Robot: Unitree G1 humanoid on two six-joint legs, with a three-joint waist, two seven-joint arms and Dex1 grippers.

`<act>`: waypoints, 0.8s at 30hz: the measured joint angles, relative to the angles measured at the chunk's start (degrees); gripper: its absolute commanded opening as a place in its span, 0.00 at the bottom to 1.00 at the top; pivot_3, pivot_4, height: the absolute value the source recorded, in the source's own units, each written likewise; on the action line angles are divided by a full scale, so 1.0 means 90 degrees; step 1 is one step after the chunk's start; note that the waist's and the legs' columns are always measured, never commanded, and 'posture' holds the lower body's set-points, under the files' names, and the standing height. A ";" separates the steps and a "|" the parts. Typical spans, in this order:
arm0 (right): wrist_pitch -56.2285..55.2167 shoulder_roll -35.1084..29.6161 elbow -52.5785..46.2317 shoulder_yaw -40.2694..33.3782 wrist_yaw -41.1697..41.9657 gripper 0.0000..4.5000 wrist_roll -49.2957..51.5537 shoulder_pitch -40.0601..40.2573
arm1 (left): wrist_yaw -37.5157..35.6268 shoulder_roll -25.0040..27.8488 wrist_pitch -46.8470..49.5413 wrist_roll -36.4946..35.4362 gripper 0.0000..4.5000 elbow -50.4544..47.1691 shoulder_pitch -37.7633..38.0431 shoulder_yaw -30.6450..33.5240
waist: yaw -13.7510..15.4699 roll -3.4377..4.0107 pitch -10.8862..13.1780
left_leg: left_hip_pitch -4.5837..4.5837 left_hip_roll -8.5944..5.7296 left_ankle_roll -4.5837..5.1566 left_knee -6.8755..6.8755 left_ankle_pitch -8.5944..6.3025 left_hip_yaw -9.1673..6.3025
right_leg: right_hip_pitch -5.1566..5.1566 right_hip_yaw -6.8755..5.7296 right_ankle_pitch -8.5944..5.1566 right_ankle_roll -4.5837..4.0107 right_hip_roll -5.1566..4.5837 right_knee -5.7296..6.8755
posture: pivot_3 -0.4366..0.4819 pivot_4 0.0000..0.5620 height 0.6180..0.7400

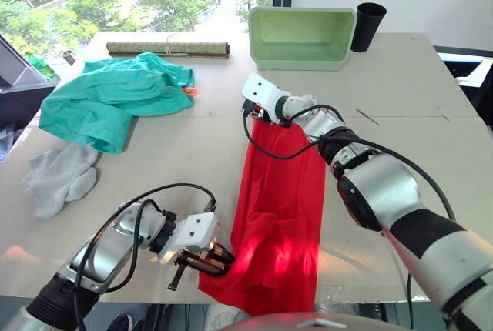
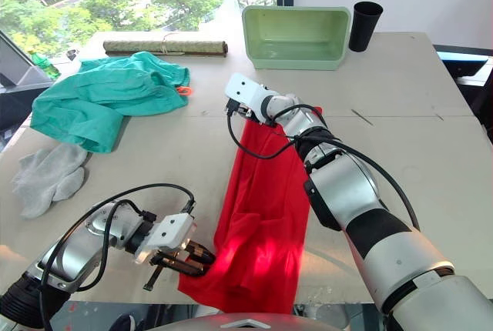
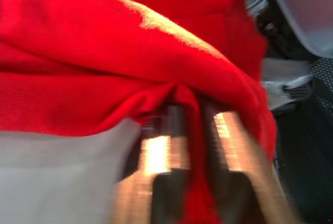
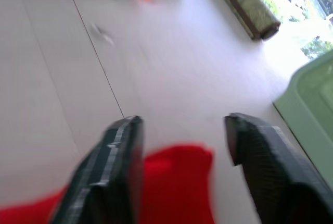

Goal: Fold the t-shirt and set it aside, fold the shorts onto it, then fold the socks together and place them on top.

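Left tool (image 1: 217, 258) pinching t-shirt (image 1: 281, 208) hem nearest it; right tool (image 4: 182, 146) spread, hovering over far hem. Risk: thin fabric slipping, strip bunching on worktop (image 1: 400, 92)

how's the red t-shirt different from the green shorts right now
The t-shirt is bright red and drawn into a long narrow strip in front of the robot; the shorts are teal green and lie in a loose rumpled heap on the robot's left. The left gripper is shut on the t-shirt's near edge, and the open right gripper is at its far end; no gripper touches the shorts. Both lie on the table.
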 measured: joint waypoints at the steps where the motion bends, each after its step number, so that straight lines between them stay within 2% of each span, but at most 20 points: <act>1: -0.0008 -0.0084 -0.0005 -0.0161 0.0140 1.00 0.0143 0.0000 | -0.0018 0.0055 0.0033 -0.0068 0.61 -0.0028 0.0052 0.0006 | 0.0013 0.0000 0.0000 | 0.0000 0.0000 0.0004 0.0000 -0.0003 0.0000 | 0.0000 -0.0005 0.0000 0.0000 -0.0002 -0.0001 | 0.48 0.27 0.96; 3: 0.0013 -0.0321 -0.0007 -0.0451 0.0411 1.00 0.0379 0.0000 | -0.0078 0.0154 0.0048 -0.0194 0.82 -0.0076 0.0174 0.0056 | 0.0013 0.0002 0.0001 | 0.0002 -0.0002 0.0006 -0.0001 -0.0004 0.0000 | 0.0004 -0.0006 0.0000 0.0000 -0.0006 -0.0001 | 0.48 0.27 0.96; 5: 0.0158 -0.0716 -0.0067 -0.0720 0.1061 1.00 0.0641 0.0019 | -0.0087 0.0192 0.0004 -0.0352 0.99 -0.0081 0.0325 0.0175 | 0.0021 0.0003 0.0001 | 0.0003 -0.0002 0.0008 -0.0001 -0.0005 -0.0004 | 0.0007 -0.0017 0.0000 0.0000 -0.0007 0.0000 | 0.48 0.27 0.96; 10: 0.0651 -0.1946 -0.0353 -0.1123 0.1903 1.00 0.1041 0.0286 | -0.0195 0.0516 -0.0004 -0.0609 0.99 0.0220 0.0376 0.0537 | 0.0002 0.0003 0.0002 | 0.0007 0.0000 0.0010 -0.0014 -0.0006 -0.0015 | 0.0009 -0.0040 0.0003 -0.0005 -0.0010 0.0004 | 0.48 0.27 0.96; 14: 0.1413 -0.2563 -0.0746 -0.1318 0.2187 1.00 0.1312 0.0820 | -0.0227 0.0540 0.0086 -0.0720 0.99 0.0630 0.0148 0.0718 | -0.0049 0.0005 0.0003 | 0.0013 0.0004 0.0009 -0.0031 -0.0005 -0.0015 | 0.0007 -0.0034 0.0003 -0.0005 -0.0001 0.0002 | 0.48 0.27 0.96; 21: 0.2953 -0.2729 -0.1553 -0.1569 0.2144 1.00 0.1811 0.1744 | -0.0411 0.0521 -0.0254 -0.0690 0.99 0.1235 -0.0171 0.0713 | -0.0105 0.0017 0.0011 | 0.0018 0.0006 0.0006 -0.0045 -0.0003 -0.0014 | 0.0005 -0.0030 0.0003 -0.0004 0.0003 0.0001 | 0.48 0.27 0.96; 24: 0.3552 -0.2660 -0.1891 -0.1795 0.2145 1.00 0.2162 0.1822 | -0.0427 0.0512 -0.0323 -0.0686 0.99 0.1333 -0.0225 0.0713 | -0.0123 0.0017 0.0011 | 0.0026 0.0006 0.0005 -0.0046 -0.0002 -0.0013 | 0.0010 -0.0029 0.0003 -0.0003 0.0004 0.0002 | 0.48 0.27 0.96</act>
